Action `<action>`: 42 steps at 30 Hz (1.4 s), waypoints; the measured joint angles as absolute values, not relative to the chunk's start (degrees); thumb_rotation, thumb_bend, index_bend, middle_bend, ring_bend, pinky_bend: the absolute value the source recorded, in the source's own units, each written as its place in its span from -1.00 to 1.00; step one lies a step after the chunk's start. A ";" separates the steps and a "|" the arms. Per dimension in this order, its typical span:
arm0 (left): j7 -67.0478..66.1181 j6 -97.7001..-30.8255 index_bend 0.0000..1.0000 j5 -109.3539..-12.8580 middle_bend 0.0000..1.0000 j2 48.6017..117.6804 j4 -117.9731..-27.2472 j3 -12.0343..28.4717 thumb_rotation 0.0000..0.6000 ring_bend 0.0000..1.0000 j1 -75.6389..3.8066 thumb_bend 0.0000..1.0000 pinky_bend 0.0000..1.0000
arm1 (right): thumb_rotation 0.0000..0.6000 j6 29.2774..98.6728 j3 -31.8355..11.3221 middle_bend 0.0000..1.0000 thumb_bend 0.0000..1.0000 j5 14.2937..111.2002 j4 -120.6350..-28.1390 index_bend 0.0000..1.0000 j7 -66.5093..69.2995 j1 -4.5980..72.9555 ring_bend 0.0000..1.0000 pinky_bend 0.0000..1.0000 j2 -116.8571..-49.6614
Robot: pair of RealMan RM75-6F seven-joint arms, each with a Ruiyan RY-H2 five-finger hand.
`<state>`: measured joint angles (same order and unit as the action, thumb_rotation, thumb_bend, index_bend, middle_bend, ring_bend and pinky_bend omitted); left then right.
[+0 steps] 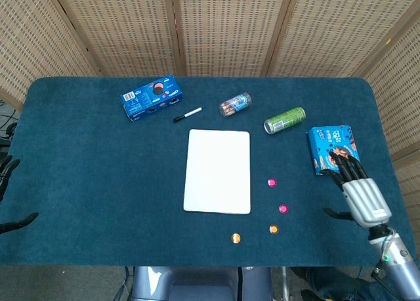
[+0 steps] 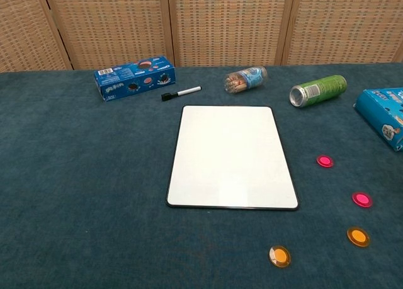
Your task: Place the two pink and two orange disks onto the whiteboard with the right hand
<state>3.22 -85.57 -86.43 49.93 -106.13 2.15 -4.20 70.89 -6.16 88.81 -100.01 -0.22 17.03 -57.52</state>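
The whiteboard (image 1: 218, 171) (image 2: 230, 155) lies flat in the middle of the blue table, bare. To its right lie two pink disks (image 1: 272, 182) (image 1: 283, 208), seen in the chest view as pink disks (image 2: 325, 161) (image 2: 362, 199). Two orange disks (image 1: 235, 238) (image 1: 273, 229) lie nearer the front edge, also orange disks (image 2: 279, 256) (image 2: 357, 237). My right hand (image 1: 359, 193) hovers over the table's right side with fingers apart, holding nothing, right of the pink disks. My left hand (image 1: 8, 196) shows only as dark fingertips at the left edge, apart and empty.
A blue cookie box (image 1: 335, 149) (image 2: 381, 116) lies just beyond my right hand. A green can (image 1: 284, 120) (image 2: 317, 90), a clear jar (image 1: 235, 105) (image 2: 245, 80), a black marker (image 1: 187, 115) (image 2: 180, 92) and a blue snack box (image 1: 151, 98) (image 2: 134, 78) lie along the back.
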 measured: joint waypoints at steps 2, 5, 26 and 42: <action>2.31 -85.59 -1.00 -85.78 -1.00 50.05 -106.58 2.46 1.00 -1.00 -4.28 -1.00 -1.00 | 1.00 66.81 -7.46 -1.00 -0.77 86.86 -100.22 -0.28 -3.00 20.09 -1.00 -1.00 -58.81; 1.56 -85.61 -1.00 -85.17 -1.00 50.22 -107.02 2.75 1.00 -1.00 -4.34 -1.00 -1.00 | 1.00 62.03 -9.01 -1.00 -0.69 82.36 -100.22 -0.22 -7.98 23.80 -1.00 -1.00 -60.99; -1.64 -83.15 -1.00 -82.51 -1.00 51.03 -107.64 3.45 1.00 -1.00 -5.71 -1.00 -1.00 | 1.00 52.21 -9.70 -1.00 -0.48 59.25 -90.80 -0.21 -30.41 36.92 -1.00 -1.00 -76.40; -1.86 -82.54 -1.00 -82.13 -1.00 51.11 -107.63 3.41 1.00 -1.00 -6.00 -1.00 -1.00 | 1.00 50.69 -7.48 -1.00 -0.33 49.53 -85.90 -0.19 -37.15 41.68 -1.00 -1.00 -82.24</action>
<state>-1.86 -82.54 -82.13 51.11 -107.63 3.41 -6.00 50.69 -7.48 49.53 -85.90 -37.15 41.68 -82.24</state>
